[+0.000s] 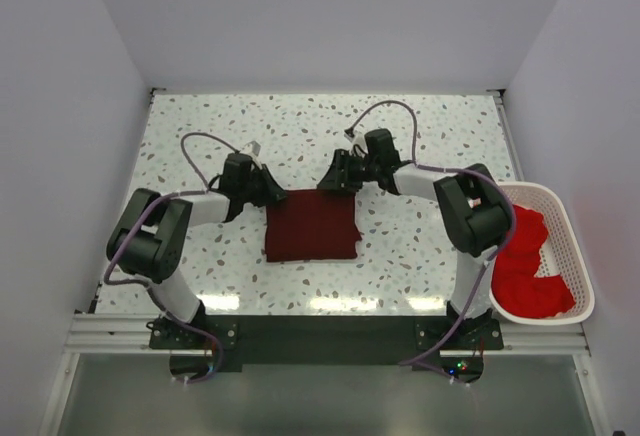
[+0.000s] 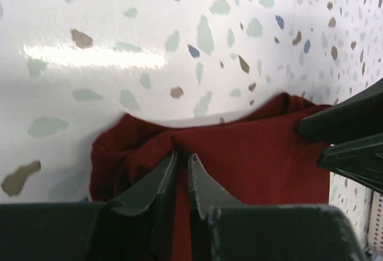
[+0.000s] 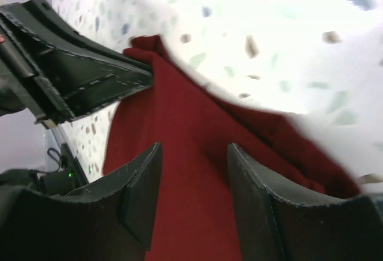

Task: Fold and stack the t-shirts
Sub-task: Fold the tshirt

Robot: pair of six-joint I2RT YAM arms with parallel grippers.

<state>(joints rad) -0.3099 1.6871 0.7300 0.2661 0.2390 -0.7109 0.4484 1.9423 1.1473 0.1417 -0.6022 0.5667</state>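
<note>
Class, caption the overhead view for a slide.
Left hand and right hand at the far edge of a maroon t-shirt on a speckled table; red shirts in a basket.

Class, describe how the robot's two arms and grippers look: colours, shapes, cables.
The left arm and right arm have white links with chunky black joints. A lilac cable loops along each. The left gripper and right gripper carry black, tapering fingers.
</note>
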